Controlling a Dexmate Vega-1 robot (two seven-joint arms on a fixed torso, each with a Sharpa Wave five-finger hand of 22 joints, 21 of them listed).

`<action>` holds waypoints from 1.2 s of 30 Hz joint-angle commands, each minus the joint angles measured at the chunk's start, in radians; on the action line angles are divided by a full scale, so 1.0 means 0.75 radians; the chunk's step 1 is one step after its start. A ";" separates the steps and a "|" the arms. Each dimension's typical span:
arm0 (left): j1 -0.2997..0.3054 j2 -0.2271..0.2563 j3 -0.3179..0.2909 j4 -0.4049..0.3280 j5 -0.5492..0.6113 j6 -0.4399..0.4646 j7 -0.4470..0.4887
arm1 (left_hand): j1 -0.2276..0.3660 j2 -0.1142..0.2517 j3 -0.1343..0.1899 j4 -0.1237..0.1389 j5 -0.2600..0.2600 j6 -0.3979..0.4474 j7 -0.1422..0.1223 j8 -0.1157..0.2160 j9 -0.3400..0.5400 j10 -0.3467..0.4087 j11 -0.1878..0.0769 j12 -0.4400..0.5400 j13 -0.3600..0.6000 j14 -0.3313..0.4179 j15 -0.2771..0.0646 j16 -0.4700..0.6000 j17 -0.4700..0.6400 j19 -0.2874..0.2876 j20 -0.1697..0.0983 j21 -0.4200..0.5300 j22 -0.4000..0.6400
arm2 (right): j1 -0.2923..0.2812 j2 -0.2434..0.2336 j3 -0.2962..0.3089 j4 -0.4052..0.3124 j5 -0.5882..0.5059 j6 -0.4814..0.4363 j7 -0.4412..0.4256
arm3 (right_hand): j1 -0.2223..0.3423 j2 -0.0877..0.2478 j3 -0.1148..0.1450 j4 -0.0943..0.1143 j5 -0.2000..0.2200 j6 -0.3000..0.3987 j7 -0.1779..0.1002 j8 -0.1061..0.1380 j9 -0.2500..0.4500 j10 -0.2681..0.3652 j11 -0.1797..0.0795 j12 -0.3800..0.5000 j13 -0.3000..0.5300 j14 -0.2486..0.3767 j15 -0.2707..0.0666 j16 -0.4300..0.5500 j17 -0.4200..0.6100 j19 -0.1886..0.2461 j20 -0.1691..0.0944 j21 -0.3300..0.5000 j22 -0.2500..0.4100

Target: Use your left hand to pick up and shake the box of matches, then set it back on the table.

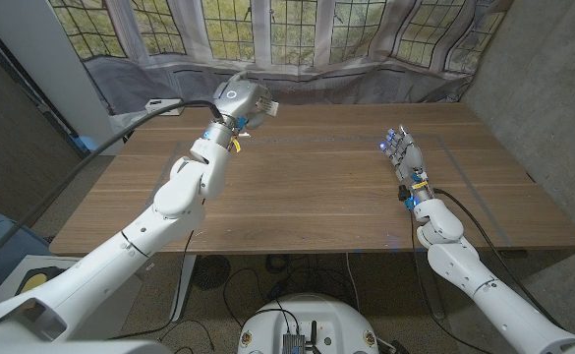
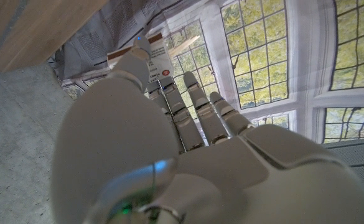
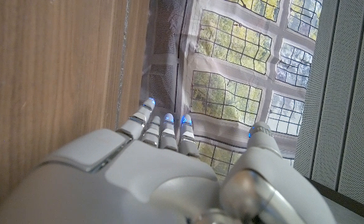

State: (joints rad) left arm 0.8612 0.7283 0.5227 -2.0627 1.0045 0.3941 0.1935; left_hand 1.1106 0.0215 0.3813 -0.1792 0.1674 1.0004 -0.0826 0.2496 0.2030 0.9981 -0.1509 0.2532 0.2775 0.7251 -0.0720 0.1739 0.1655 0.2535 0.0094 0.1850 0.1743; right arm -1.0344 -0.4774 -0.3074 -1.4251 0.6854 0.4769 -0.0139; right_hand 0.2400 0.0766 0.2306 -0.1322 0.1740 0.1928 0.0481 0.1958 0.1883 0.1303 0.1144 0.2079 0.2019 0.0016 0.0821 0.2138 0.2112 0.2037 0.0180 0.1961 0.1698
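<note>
My left hand is raised above the far left part of the wooden table and holds the box of matches, a small white box with a brown striking strip. In the left wrist view the box of matches sits pinched between the thumb and fingers of my left hand, seen against the window. My right hand is held above the table's right side, fingers apart and pointing away from me, holding nothing. The right wrist view looks along my right hand beside the wood.
A grey cloth hangs along the table's far edge under leaded windows. A black cable runs off the left arm. The table's front edge lies near my forearms.
</note>
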 commanded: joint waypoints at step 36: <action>-0.245 0.006 0.295 0.253 -0.149 0.089 -0.433 | -0.014 0.068 0.024 0.022 0.018 0.230 0.000 -0.018 0.005 0.199 -0.048 -0.022 0.098 -0.025 -0.125 0.013 0.003 0.002 0.056 0.018 0.006 | -0.001 -0.005 -0.004 0.003 -0.001 -0.031 -0.012 | 0.016 0.001 0.002 -0.007 0.003 0.005 0.005 0.003 0.005 0.010 -0.003 0.000 0.005 0.007 0.003 0.000 0.008 0.012 -0.002 0.002 0.006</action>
State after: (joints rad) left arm 0.6981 0.7337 0.7051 -1.9023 0.9044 0.4475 -0.0902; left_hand 1.1106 0.0215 0.3813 -0.1791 0.1740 1.0006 -0.0824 0.2342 0.2019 1.0028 -0.1498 0.2299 0.3058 0.7123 -0.0698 0.1778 0.1654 0.2536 0.0451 0.1897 0.1743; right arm -1.0334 -0.4816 -0.3086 -1.4232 0.6859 0.4558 -0.0195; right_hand 0.2400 0.0766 0.2306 -0.1322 0.1740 0.1928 0.0481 0.1958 0.1882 0.1303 0.1144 0.2078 0.2019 0.0016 0.0820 0.2138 0.2113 0.2037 0.0180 0.1961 0.1698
